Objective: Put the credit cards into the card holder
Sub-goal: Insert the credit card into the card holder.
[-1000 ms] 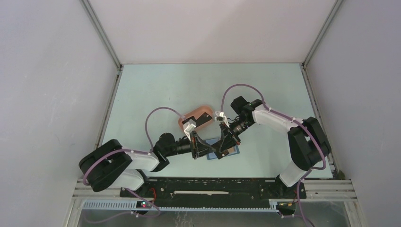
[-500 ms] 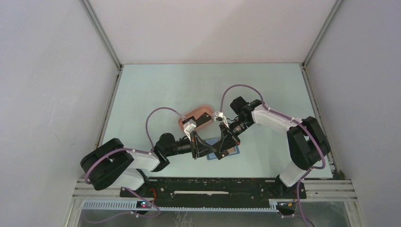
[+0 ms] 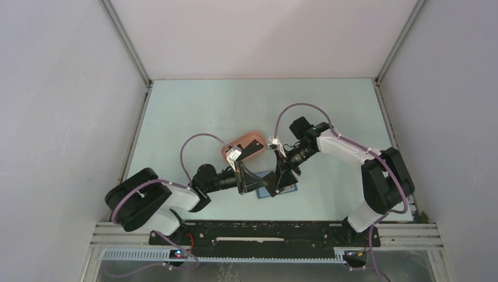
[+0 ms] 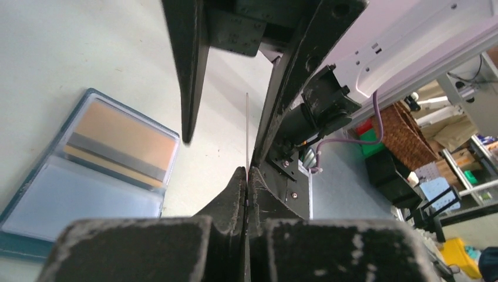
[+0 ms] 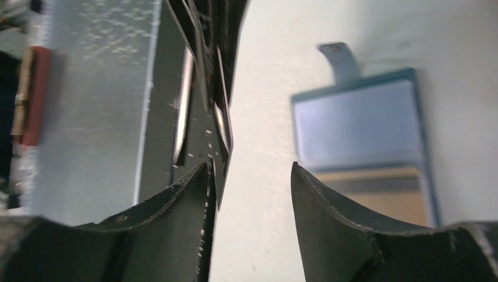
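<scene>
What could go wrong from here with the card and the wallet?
The left gripper pinches the card by one edge only, so it may twist or slip out.
The open right gripper straddles that card and might knock it when pulling away.
The wallet lies loose on the table, so it may slide as the card is pushed in.

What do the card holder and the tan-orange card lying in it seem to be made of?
Card holder: likely soft plastic or faux leather, judging by its thin teal-blue rim; its pocket windows look like clear film with a hazy sheen. Tan-orange card: probably stiff plastic, smooth and flat, with a grey stripe across it.
</scene>
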`<move>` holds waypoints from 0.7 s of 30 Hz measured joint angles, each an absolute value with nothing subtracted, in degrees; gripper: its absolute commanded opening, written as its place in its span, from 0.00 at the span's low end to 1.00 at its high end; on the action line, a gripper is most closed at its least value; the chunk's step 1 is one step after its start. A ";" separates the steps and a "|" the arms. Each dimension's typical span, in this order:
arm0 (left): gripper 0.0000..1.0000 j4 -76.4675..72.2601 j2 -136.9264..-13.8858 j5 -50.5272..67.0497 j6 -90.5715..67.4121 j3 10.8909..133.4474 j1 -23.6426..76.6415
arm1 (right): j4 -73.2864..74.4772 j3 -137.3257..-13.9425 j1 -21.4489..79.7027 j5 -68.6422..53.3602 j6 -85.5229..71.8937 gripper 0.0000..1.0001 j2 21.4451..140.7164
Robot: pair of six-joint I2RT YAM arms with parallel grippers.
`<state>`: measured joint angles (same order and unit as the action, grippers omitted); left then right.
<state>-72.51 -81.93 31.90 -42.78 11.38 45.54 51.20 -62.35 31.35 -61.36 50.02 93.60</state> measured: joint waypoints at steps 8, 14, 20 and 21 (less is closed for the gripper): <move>0.00 -75.00 -83.74 27.73 -48.23 8.91 44.86 | 48.53 -60.73 23.83 -52.69 52.34 0.65 82.91; 0.00 -76.07 -85.73 24.08 -51.68 7.07 44.86 | 47.86 -53.21 23.29 -50.17 63.09 0.65 76.49; 0.00 -77.32 -87.07 21.82 -53.93 7.07 44.86 | 48.84 -51.68 23.31 -47.07 71.59 0.61 77.73; 0.00 -77.43 -87.35 21.54 -54.15 7.07 44.86 | 48.77 -51.68 23.31 -46.52 71.96 0.61 78.06</move>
